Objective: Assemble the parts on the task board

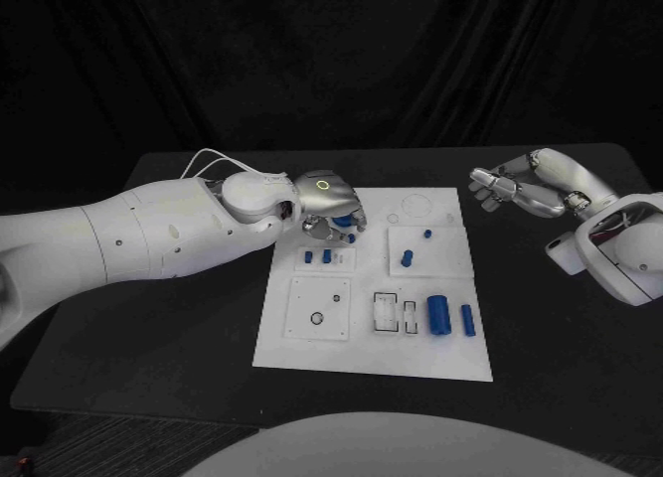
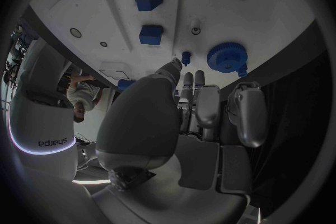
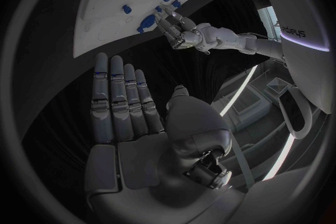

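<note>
The white task board (image 1: 363, 350) lies in the middle of the black table. My left hand (image 1: 331, 207) hovers over its far left corner, fingers pointing down at a blue gear (image 2: 226, 57). The fingers (image 2: 198, 102) stop just short of the gear and hold nothing. A small blue peg (image 2: 185, 57) stands by the thumb tip, and two blue square blocks (image 2: 150, 17) sit nearer to me. My right hand (image 1: 521, 189) is raised off the board's right side, its fingers (image 3: 120, 98) straight and empty. Two blue cylinders (image 1: 448, 317) lie near the board's right edge.
A square plate with holes (image 1: 321, 308) and narrow slots (image 1: 396, 313) take up the board's near half. A blue piece (image 1: 408, 258) and a small blue peg (image 1: 427, 235) stand in the far right plate. Bare black table (image 1: 159, 348) surrounds the board.
</note>
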Controlling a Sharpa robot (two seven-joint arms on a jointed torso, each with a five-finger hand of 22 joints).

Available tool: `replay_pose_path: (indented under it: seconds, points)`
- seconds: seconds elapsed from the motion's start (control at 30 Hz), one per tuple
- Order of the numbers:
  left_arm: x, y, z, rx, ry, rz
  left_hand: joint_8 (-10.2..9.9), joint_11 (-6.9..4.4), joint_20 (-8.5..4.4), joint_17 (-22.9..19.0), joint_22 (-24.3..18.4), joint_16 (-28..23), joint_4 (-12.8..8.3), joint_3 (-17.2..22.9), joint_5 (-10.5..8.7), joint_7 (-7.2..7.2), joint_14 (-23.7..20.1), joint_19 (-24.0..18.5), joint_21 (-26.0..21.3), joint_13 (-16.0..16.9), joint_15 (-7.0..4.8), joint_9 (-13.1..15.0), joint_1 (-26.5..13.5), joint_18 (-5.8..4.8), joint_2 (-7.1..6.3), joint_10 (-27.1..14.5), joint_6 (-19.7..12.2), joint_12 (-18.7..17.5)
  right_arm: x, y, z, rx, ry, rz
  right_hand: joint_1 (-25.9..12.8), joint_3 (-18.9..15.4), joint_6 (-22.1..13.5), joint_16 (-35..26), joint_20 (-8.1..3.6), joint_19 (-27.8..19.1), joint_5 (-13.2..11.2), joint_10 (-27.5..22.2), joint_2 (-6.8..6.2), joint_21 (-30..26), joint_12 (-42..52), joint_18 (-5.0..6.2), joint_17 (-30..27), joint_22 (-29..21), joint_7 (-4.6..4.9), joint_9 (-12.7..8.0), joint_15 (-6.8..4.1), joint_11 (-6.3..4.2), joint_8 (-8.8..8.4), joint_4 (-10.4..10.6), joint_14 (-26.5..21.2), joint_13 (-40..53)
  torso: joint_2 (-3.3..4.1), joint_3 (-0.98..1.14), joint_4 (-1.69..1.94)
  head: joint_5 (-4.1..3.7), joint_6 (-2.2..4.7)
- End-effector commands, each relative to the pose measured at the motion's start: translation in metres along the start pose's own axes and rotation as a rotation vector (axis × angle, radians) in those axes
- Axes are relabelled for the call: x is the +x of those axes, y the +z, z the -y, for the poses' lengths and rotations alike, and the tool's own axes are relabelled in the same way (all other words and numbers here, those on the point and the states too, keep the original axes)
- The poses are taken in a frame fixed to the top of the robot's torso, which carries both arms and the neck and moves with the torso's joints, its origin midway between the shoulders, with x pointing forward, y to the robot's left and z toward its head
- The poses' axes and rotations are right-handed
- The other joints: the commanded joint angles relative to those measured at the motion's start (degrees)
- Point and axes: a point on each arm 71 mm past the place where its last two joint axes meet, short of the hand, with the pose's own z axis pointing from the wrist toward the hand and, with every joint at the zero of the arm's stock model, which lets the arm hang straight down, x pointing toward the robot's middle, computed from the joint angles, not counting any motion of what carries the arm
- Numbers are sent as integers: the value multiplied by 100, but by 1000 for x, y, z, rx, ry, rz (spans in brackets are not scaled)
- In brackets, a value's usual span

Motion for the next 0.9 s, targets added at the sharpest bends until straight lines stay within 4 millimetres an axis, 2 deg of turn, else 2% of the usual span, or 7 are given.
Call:
replay_pose_path:
  seconds: [0.03,0.23,0.47,0.57,0.77,0.9]
  points:
    - [3,1,2,5,5,-13,10,19,10,-27,1051,25,-23,60,99,11,-32,1,1,-20,-30,-19,-13,-52,-15,56,60,-32,0,0,1,23,-4,-9,30,13,18,-24,3,47,22,53,34,22,42,22,-4,-10,11,3,6,12,18,9,49,-6,-1,2,1,-5,2]
    - [3,5,4,16,9,13,20,-8,9,-154,1039,-20,-98,231,305,10,-75,-18,-45,-56,-28,-42,75,-43,25,199,166,-82,1,0,1,24,-3,-13,32,14,23,-25,1,51,23,70,42,23,51,22,-3,-14,9,4,3,8,21,9,54,-5,-3,0,6,-15,2]
    - [4,7,5,6,11,29,48,0,10,-359,1017,-124,-154,382,405,17,-153,-52,-124,-145,-20,-50,111,-29,39,273,289,-209,2,1,1,24,-1,-20,34,16,27,-25,1,53,26,77,47,24,55,22,-2,-15,8,4,2,6,22,8,57,-5,0,3,-3,-3,2]
    - [5,8,5,6,12,35,57,25,10,-410,1020,-148,-179,440,417,28,-164,-46,-117,-182,-16,-53,118,-31,44,332,333,-255,2,1,1,23,-1,-21,34,16,27,-25,1,53,26,77,47,24,55,22,-2,-15,8,4,2,6,22,8,57,-5,0,4,-4,-3,2]
    - [9,8,5,1,7,26,81,4,11,-554,1007,-222,-219,508,402,40,-198,-64,-172,-255,-10,-54,80,-22,6,463,417,-347,3,2,0,21,0,-23,44,23,38,-27,-2,59,32,96,60,26,65,23,-1,-19,6,6,-1,2,28,5,65,-5,-3,-1,0,0,2]
    - [12,8,5,-3,3,17,64,14,13,-601,1004,-242,-196,511,294,48,-196,-66,-189,-310,-8,-67,-16,-21,-34,508,417,-436,3,2,0,22,0,-26,49,26,40,-28,-3,61,36,100,64,27,68,23,0,-21,6,6,-2,1,29,4,68,-6,-1,-1,2,-11,2]
